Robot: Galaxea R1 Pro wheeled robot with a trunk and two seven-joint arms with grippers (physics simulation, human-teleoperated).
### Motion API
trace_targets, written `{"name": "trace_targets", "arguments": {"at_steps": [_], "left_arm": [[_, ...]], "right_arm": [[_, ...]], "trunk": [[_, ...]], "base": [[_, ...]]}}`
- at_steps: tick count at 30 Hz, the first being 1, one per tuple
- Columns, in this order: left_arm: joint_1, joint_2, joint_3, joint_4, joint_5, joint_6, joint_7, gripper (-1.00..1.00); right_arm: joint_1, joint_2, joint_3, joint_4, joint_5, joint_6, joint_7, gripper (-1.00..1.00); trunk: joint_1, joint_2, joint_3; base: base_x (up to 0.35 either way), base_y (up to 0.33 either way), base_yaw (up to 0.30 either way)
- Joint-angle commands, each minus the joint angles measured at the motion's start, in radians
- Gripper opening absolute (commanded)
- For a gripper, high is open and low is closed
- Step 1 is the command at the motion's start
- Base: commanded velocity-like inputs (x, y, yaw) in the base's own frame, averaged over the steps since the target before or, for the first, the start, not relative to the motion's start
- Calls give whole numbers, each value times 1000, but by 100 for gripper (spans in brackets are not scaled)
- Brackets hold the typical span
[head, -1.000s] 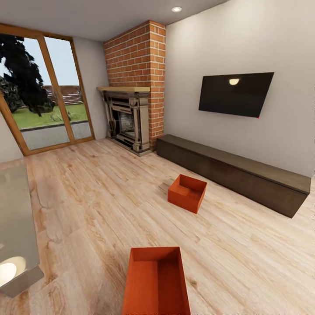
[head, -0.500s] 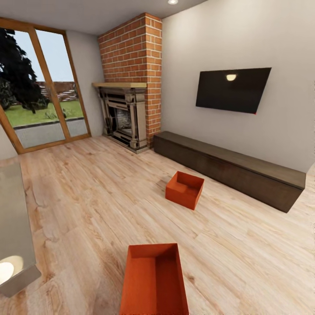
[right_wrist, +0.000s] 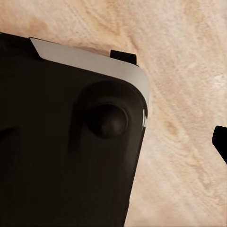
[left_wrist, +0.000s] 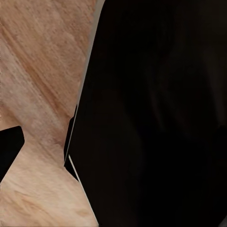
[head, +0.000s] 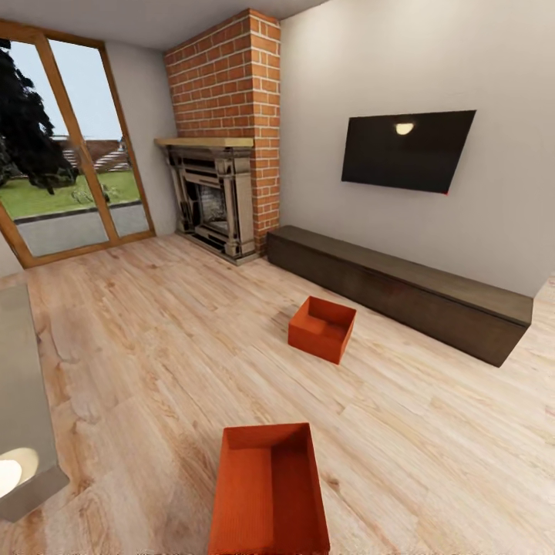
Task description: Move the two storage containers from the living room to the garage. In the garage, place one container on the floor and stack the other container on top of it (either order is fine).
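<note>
- From the head we look over the living room: at the left, the glass doors (head: 65, 146) in their wood frame, with grass and a dark tree beyond them.
- Low at the left edge we see a pale grey slab (head: 23, 401) with a bright round glare on it; we cannot tell what it is.
- Next comes the red brick fireplace (head: 223, 131) in the corner, then the wall TV (head: 406, 150) and under it the long dark low bench (head: 401, 289) against the white wall.
- The light wood-plank floor (head: 154, 339) carries both storage containers, well apart from each other.
- The near container (head: 269, 493) lies at the bottom of the head view, open side up; we see only its own orange-red floor and walls inside.
- The far container (head: 322, 329) sits near the bench, not touching it, turned at an angle; what we see of its inside is bare.
- The left wrist view gives what the head view does not: a large black body (left_wrist: 156, 118) of the robot close up, over wood planks, with a dark tip at one edge.
- The right wrist view shows a black housing (right_wrist: 66, 142) with a round knob and a pale grey rim, planks behind it, and a dark tip at the edge.
- We cannot tell whether either gripper's fingers are apart or together.
</note>
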Motion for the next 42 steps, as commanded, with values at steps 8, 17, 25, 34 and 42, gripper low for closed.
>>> {"name": "trace_targets", "arguments": {"at_steps": [8,17,25,34,42], "left_arm": [[0,0,5,0,1,-2,1,100],[0,0,5,0,1,-2,1,100],[0,0,5,0,1,-2,1,100],[0,-1,5,0,1,-2,1,100],[0,-1,5,0,1,-2,1,100]], "right_arm": [[-1,-1,11,3,-5,-9,-1,100],[-1,-1,11,3,-4,-9,-1,100],[-1,-1,11,3,-4,-8,-1,100],[-1,-1,11,3,-4,-8,-1,100],[-1,-1,11,3,-4,-8,-1,100]], "trunk": [[0,0,-13],[0,0,-28],[0,0,-40],[0,0,-55],[0,0,-67]], "base": [[0,0,-4],[0,0,0],[0,0,0],[0,0,0],[0,0,0]]}}
